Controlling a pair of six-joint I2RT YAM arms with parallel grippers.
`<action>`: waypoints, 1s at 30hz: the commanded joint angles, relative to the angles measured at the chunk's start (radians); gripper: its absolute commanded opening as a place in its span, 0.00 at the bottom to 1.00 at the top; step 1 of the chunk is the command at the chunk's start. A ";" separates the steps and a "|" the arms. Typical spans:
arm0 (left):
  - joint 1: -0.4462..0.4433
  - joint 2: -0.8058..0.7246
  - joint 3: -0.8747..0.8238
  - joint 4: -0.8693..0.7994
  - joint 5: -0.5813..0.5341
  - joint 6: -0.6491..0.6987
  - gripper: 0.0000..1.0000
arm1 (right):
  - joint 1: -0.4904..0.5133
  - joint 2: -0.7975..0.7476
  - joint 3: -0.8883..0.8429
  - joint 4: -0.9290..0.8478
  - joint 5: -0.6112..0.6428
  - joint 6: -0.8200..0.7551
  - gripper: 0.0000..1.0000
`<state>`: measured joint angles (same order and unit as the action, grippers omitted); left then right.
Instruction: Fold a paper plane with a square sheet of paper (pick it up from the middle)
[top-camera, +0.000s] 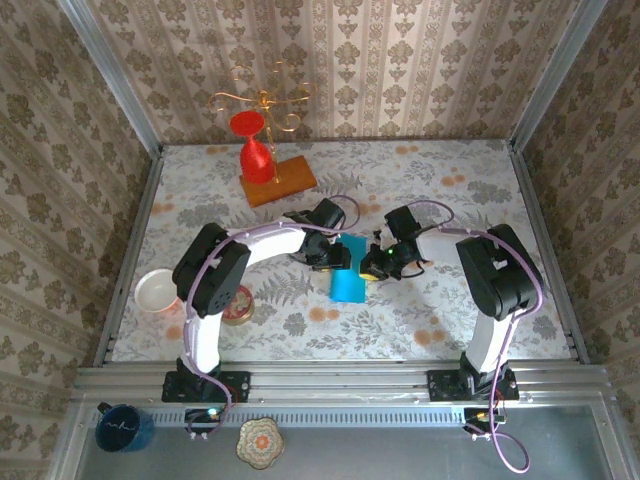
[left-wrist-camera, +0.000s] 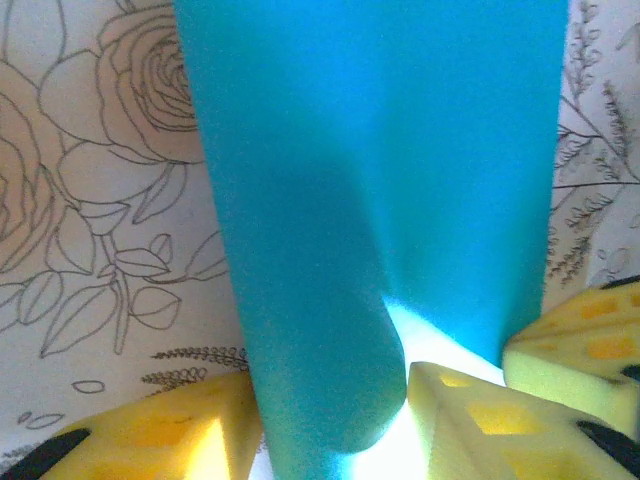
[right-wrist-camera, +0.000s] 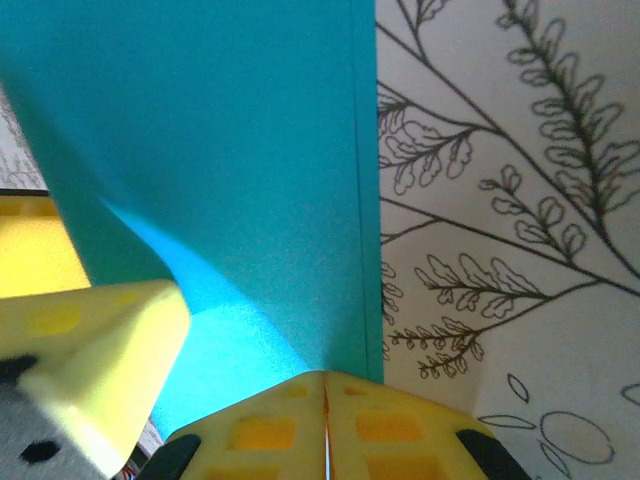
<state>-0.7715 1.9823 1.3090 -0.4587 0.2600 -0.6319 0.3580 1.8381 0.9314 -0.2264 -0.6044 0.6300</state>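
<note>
Floral tabletop (top-camera: 450, 200) carrying both arms, which converge on its middle. The square sheet of paper (top-camera: 350, 285) lies there between them, its near end on the surface and its far end reaching past the two pincers. It reads from above as a narrow blue strip, with no pointed dart shape yet.

Left wrist view: the sheet (left-wrist-camera: 380, 150) curls into a rounded loop that drops between the fingers of the left pincer (left-wrist-camera: 328, 385). These stand partway apart beside the loop, and whether they press it cannot be told.

Right wrist view: the right pincer (right-wrist-camera: 325, 385) is pressed together, pinching the sheet (right-wrist-camera: 220, 150) near its straight edge.

Judged step: an early lengthwise fold, not yet creased. The next move likely calls for aligning the edges and flattening the loop without letting the thin sheet slip.
</note>
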 joint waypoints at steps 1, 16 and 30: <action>-0.011 0.003 -0.046 -0.066 -0.048 -0.002 0.48 | 0.005 0.088 -0.011 -0.157 0.128 -0.057 0.09; 0.020 -0.203 -0.088 0.100 0.100 -0.078 0.38 | 0.023 0.166 0.032 -0.173 0.085 -0.208 0.07; 0.003 -0.058 -0.058 0.134 0.219 -0.158 0.19 | 0.020 0.179 0.022 -0.175 0.112 -0.177 0.06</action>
<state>-0.7597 1.8992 1.2312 -0.3264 0.4450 -0.7616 0.3618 1.9114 1.0092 -0.2886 -0.6701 0.4480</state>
